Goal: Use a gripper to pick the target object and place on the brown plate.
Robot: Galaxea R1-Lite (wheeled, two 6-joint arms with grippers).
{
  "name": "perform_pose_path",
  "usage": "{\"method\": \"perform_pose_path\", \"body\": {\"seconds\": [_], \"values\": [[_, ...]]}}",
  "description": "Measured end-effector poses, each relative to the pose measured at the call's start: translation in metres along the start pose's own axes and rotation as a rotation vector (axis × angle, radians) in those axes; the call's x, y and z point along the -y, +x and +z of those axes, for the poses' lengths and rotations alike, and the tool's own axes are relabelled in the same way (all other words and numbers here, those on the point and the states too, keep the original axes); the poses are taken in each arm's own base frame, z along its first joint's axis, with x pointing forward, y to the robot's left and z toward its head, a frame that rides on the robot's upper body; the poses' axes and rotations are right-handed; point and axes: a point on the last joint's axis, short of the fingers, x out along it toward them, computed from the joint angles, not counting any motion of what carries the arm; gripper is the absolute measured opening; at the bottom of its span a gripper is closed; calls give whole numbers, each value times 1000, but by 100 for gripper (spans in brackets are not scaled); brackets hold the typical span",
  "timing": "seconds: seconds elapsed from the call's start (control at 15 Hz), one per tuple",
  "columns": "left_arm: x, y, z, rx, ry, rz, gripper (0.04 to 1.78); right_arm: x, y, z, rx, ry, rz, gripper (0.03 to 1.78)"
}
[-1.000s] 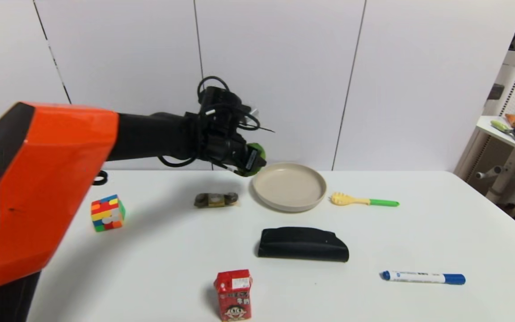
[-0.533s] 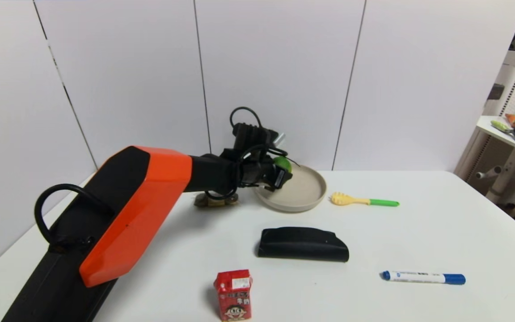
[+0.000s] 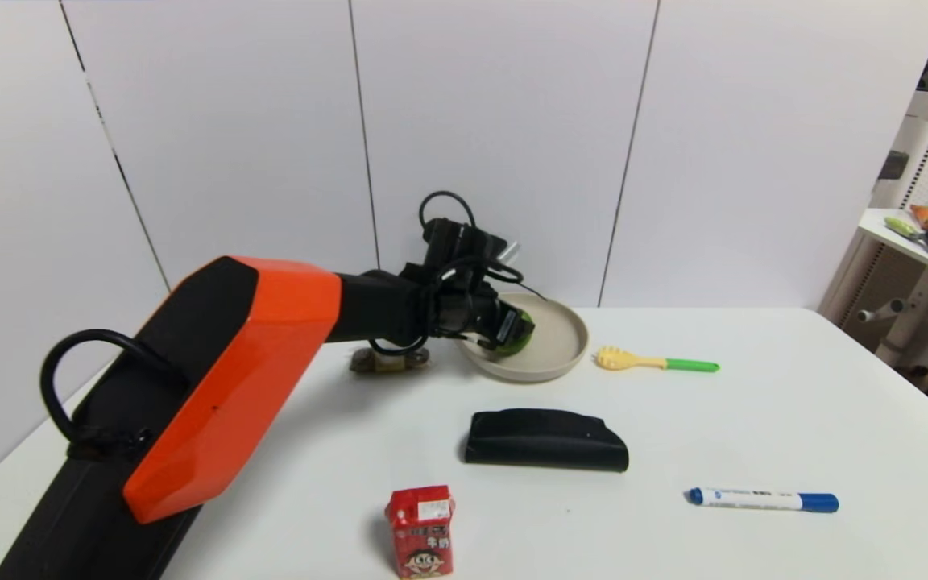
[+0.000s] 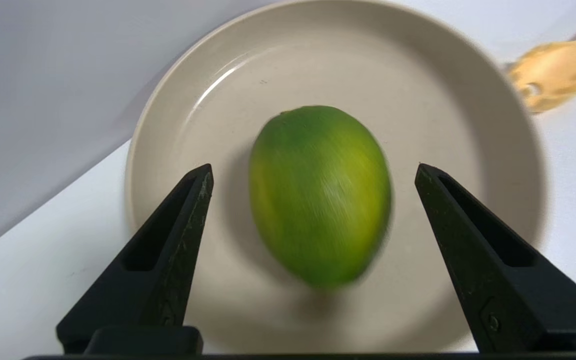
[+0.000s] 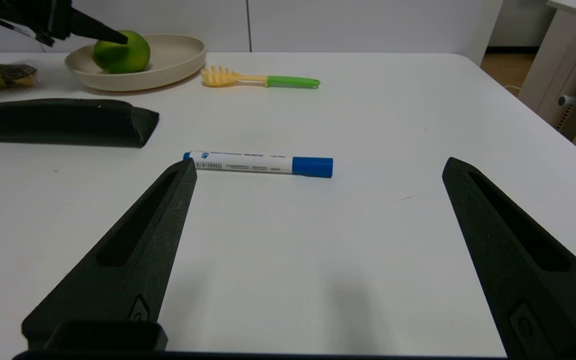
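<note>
The green striped fruit [image 3: 520,337] lies on the beige-tan plate [image 3: 562,345] at the back middle of the table. My left gripper [image 3: 506,327] hangs just over the plate's left part, open, a finger on each side of the fruit and apart from it. In the left wrist view the fruit [image 4: 320,195] lies on the plate [image 4: 168,105] between the spread fingers of the left gripper [image 4: 313,167]. My right gripper [image 5: 320,162] is open and empty, low over the table's right front; its view shows the fruit [image 5: 120,52] on the plate [image 5: 180,55].
A black case [image 3: 544,439] lies in front of the plate, a red carton [image 3: 421,532] at the front, a blue marker [image 3: 762,499] at the front right. A yellow-green fork [image 3: 653,361] is right of the plate, a brownish object [image 3: 387,360] left of it.
My left arm swung right and came down over the plate with the fruit. The gripper then opened and the fruit now lies on the plate.
</note>
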Motion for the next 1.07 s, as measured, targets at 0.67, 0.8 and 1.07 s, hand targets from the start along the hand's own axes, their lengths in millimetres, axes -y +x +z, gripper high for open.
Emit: {"method": "perform_pose_path", "body": {"seconds": [0.67, 0.8, 1.07], "values": [[10, -238, 18, -88, -27, 41, 164, 0, 0, 0, 0, 0, 0, 170], [12, -286, -19, -81, -51, 81, 166, 0, 0, 0, 0, 0, 1, 170], [27, -365, -110, 50, -80, 201, 167, 0, 0, 0, 0, 0, 0, 170]]}}
